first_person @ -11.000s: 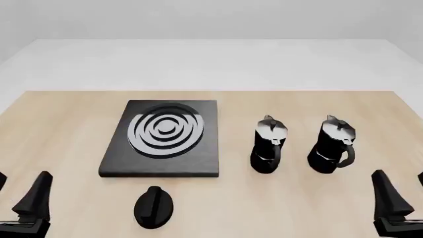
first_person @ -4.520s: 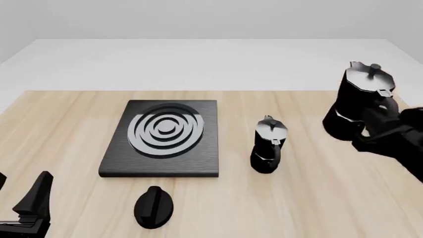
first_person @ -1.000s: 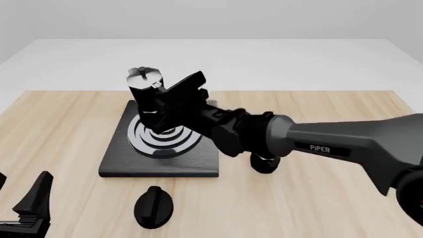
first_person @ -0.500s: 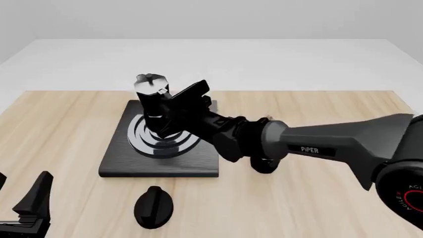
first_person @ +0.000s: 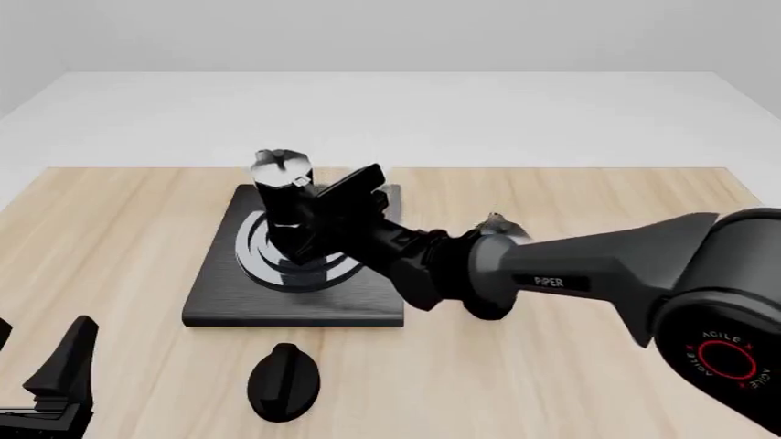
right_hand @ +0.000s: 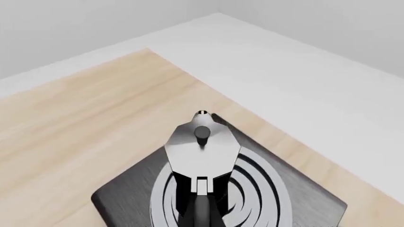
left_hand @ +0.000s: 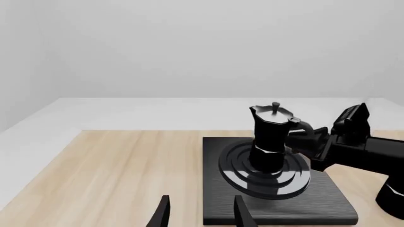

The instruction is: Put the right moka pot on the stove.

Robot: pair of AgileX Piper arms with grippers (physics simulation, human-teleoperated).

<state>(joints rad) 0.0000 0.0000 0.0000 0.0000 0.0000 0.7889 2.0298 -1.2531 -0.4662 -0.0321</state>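
Note:
The right moka pot (first_person: 283,215), black with a grey lid, stands upright over the middle of the stove (first_person: 372,297), its base down at the silver burner rings. My right gripper (first_person: 338,203) is shut on the pot's handle, reaching in from the right. From the left wrist, the right moka pot (left_hand: 271,138) rises from the stove (left_hand: 218,189) with the right gripper (left_hand: 313,142) at its handle. Looking down from the right wrist, the stove's (right_hand: 303,201) rings show around the pot. My left gripper (first_person: 61,375) rests open at the table's near left, also seen as the left gripper (left_hand: 200,216).
A black round knob (first_person: 284,380) lies on the table in front of the stove. The second moka pot (first_person: 495,222) stands right of the stove, partly hidden behind my right arm. Light wooden table runs to the left of the stove.
Over the last second the right gripper has lowered the pot onto the burner rings and shifted it slightly right. The left arm has not moved.

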